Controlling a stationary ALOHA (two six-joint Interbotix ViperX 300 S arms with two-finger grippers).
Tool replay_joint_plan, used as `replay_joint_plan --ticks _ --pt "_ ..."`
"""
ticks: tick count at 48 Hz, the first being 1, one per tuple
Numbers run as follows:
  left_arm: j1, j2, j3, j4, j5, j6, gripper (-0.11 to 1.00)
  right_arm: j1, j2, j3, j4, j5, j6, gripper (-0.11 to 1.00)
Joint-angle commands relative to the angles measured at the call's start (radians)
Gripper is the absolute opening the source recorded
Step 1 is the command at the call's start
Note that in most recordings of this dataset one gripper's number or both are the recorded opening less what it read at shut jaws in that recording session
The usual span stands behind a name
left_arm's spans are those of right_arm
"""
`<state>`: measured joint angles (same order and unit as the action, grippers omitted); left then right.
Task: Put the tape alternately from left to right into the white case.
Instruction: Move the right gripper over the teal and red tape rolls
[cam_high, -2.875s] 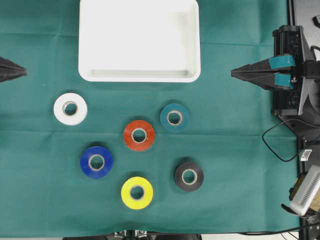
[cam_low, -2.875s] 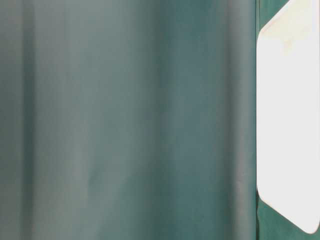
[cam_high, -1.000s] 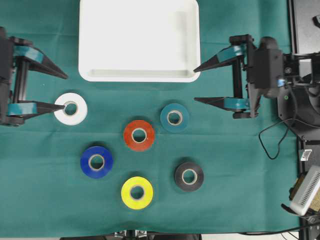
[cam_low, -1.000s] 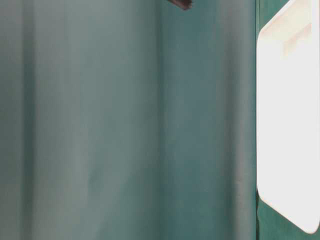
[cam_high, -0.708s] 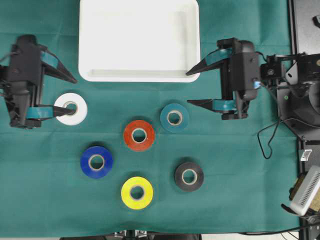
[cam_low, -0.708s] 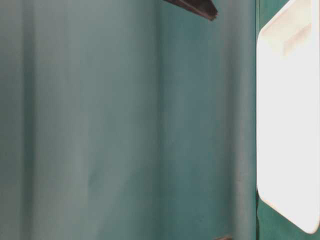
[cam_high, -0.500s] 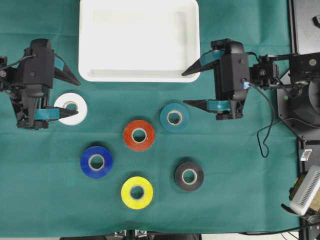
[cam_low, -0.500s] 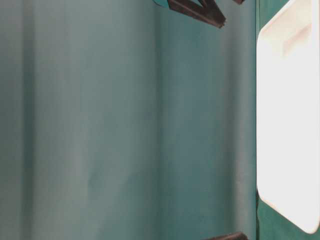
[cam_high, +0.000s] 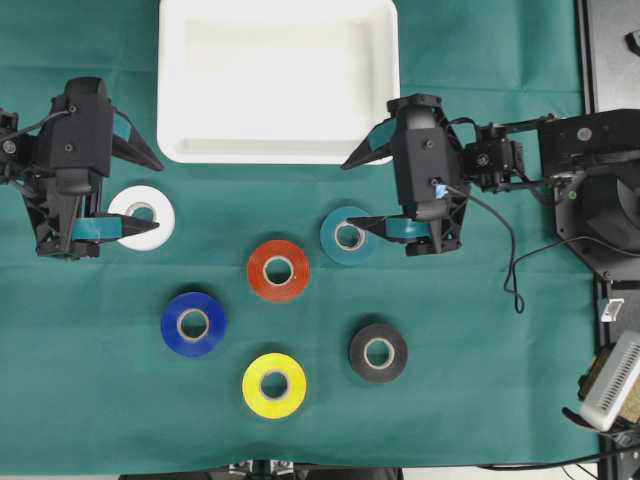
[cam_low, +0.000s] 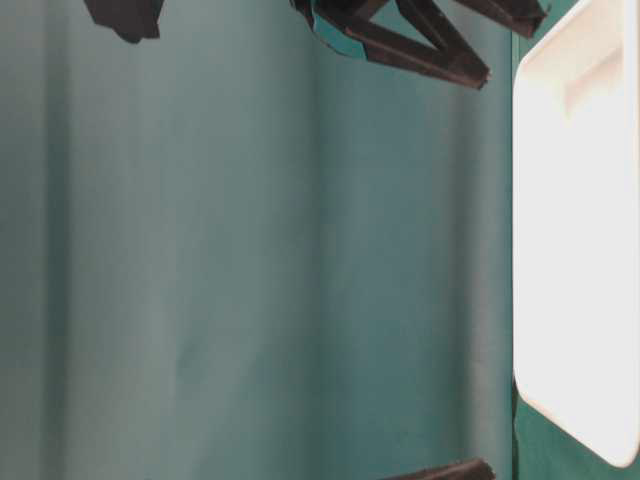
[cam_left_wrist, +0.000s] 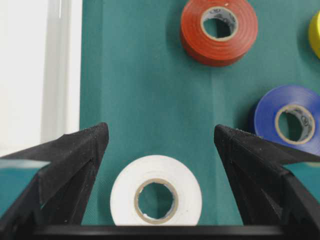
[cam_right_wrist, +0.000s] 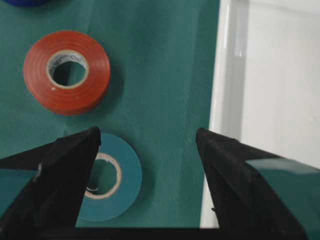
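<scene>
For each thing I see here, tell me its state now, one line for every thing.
white case: empty, no roll inside.
white tape: flat on the cloth, between the open fingers of the left claw, not gripped.
teal tape: flat on the cloth, one finger of the right claw over it, not gripped.
red tape: flat, untouched.
blue tape: flat, untouched.
yellow tape: flat, untouched.
black tape: flat, untouched.

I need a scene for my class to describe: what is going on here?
Two robot arms are starting to sort six rolls of tape into the white case, which holds none yet. The left claw hangs open by the white roll; the right claw hangs open beside the teal roll. The red roll, blue roll, yellow roll and black roll lie untouched.
</scene>
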<state>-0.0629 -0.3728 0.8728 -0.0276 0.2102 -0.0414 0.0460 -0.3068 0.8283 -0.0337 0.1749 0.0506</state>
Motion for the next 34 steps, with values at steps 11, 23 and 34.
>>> replay_joint_plan --ticks 11,23,34 --pt "-0.002 -0.008 -0.020 -0.002 0.000 -0.002 0.64 0.006 0.000 -0.028 0.002 -0.008 0.002 0.82" --pt "-0.002 -0.009 -0.018 -0.002 0.000 -0.002 0.64 0.008 -0.002 -0.026 0.002 -0.006 0.002 0.82" --pt "-0.002 -0.008 -0.018 -0.002 0.000 -0.002 0.64 0.023 -0.002 -0.026 0.002 -0.009 0.003 0.82"
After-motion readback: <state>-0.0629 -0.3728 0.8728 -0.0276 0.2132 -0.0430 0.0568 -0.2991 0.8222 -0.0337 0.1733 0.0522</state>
